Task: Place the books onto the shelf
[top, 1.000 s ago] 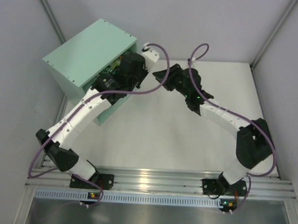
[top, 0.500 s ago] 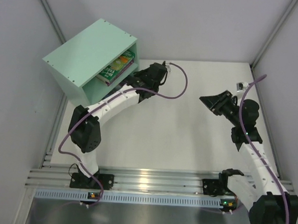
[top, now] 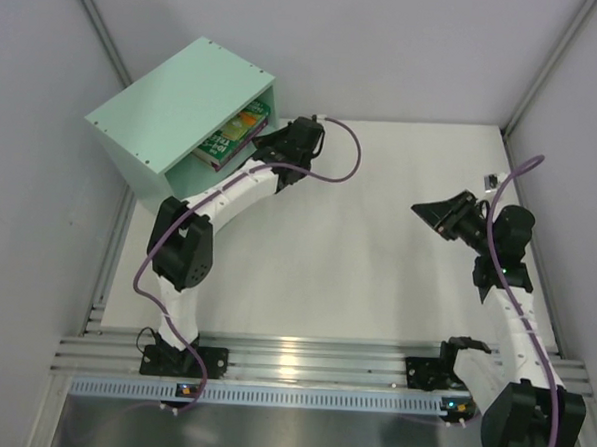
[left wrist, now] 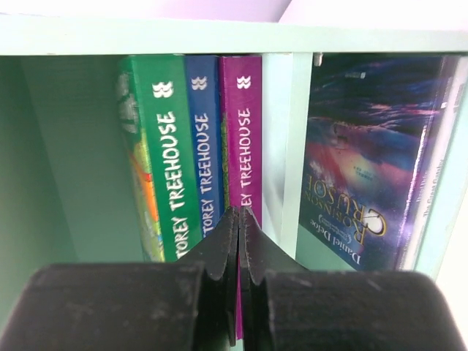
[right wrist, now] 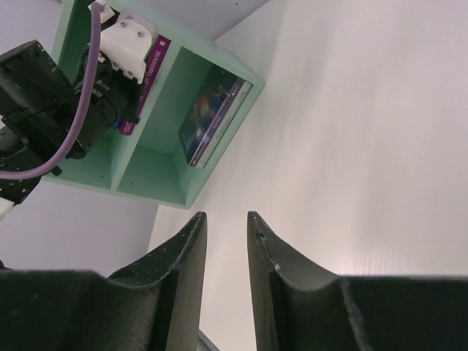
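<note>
- You have all five books inside the mint-green shelf. The green Treehouse book, the blue Treehouse book and the magenta Treehouse book stand spine-out, side by side in one compartment, the magenta one against the divider board.
- The Robinson Crusoe paperback sits beside another book in the other compartment, cover facing out and leaning a little.
- Your left pincer is pressed together with nothing in it. Its tips are right at the magenta spine, but you cannot tell whether they touch it.
- Your right pincer is slightly spread and empty, over the bench, well apart from the shelf.
- No book shows outside the shelf, so the placing looks nearly done. At most you may need to push the books further in with the left pincer.
</note>
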